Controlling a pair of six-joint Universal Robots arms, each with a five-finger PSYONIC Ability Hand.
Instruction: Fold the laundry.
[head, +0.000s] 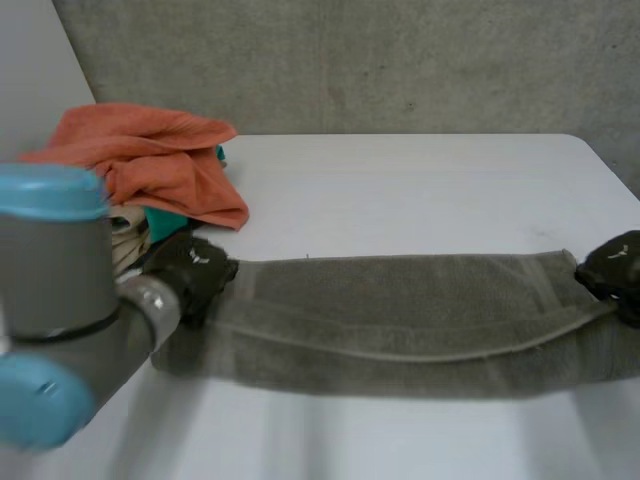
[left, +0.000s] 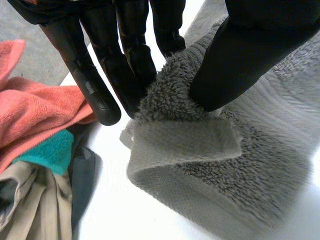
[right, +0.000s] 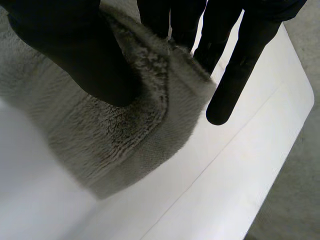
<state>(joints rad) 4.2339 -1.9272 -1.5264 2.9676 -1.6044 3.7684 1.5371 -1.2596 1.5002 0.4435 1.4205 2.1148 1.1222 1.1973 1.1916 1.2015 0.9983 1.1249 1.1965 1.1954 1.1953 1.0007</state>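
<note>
The towel (head: 400, 315) lies on the table (head: 420, 190) with its long axis running from hand to hand. The left hand (head: 192, 270) pinches the left end between thumb and fingers. The right hand (head: 612, 262) apparently pinches the right end likewise.

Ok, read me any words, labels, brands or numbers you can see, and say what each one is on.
No text here can be read.
A small white mark on the back of the left hand: too small to read.
A similar white mark on the right hand: too small to read.
The grey towel and the pile of clothes: no label or print shows.
</note>
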